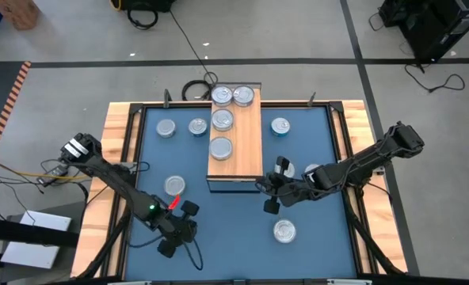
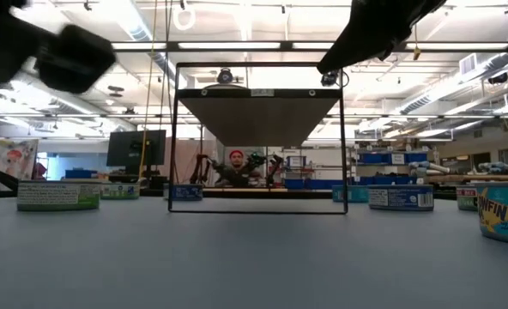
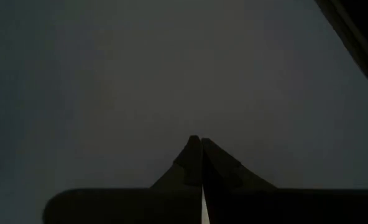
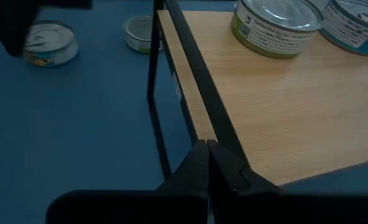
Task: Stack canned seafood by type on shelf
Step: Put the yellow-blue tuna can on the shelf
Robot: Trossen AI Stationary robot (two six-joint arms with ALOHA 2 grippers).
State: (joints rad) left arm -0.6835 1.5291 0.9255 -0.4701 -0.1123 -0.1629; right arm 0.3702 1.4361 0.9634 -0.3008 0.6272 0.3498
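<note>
Hovering low over the near-left part of the blue mat (image 1: 242, 214), the left gripper (image 1: 169, 244) has its fingers pressed together with nothing between them; its wrist view shows only bare mat ahead of the joined tips (image 3: 201, 144). One tin (image 1: 175, 185) lies on the mat just beyond this gripper, and two more, a plain-lidded tin (image 1: 165, 128) and a blue-rimmed tin (image 1: 198, 126), sit farther off toward the back, well apart from the jaws.

Moving right, the shelf (image 1: 246, 154) stands in the middle of the table, long and wood-topped with dark edging. Four tins rest on it: a pair side by side at the far end (image 1: 233, 96), then two singles (image 1: 222, 120) (image 1: 220, 148) in a line toward the near end, which is bare.

The right gripper (image 1: 271, 190) sits just off the near-right corner of the shelf, jaws closed and empty. In its wrist view the shut fingertips (image 4: 207, 149) point at the shelf's dark edge (image 4: 196, 68), with the green-labelled tin (image 4: 277, 22) on the wood well ahead of them.

Right of the shelf, a teal tin (image 1: 280, 126) sits on the mat toward the back, two more tins show partly behind the right arm, and one silver-lidded tin (image 1: 284, 230) lies on the mat nearer than the right jaws.
</note>
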